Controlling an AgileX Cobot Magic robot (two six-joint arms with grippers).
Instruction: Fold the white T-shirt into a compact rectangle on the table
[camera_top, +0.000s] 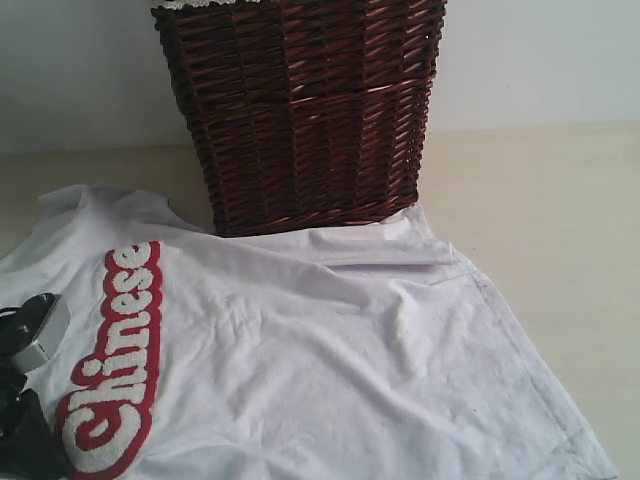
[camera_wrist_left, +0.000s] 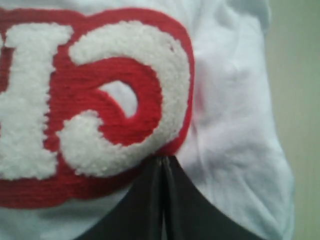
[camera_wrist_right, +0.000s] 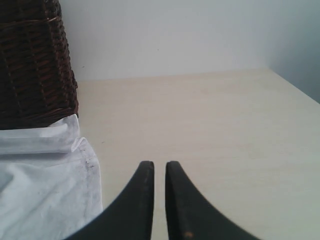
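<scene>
Because the white cotton short-sleeved T-shirt (camera_top: 330, 350) lies spread face-up and only loosely smoothed on the broad, pale cream-beige table (camera_top: 560, 200), no fold looks made yet, and both arms seem placed to begin one. The shirt lies sideways to the exterior camera. Its red chest band with fuzzy white letters (camera_top: 115, 350) runs down the left and its stitched hem faces right. Its far edge touches the foot of the tall dark-brown wicker basket (camera_top: 310, 110), which probably explains the ridge of wrinkles there. The black left gripper (camera_wrist_left: 163, 160) sits low over the chest, its tips at the outer rim of a large curved letter. Its jaws are pressed flat together with no cloth visibly pinched between them, and I cannot tell whether the tips touch the fabric. That spot suits pinning or pinching the upper half. The black right gripper (camera_wrist_right: 159, 167) hangs over bare table just beside the hem and clear of the cloth, its jaws drawn almost together with only a thin slit and nothing in it. From there it could take the bottom edge once it widens. The basket crowds the far side, so a fold made toward it may drag or bunch.
</scene>
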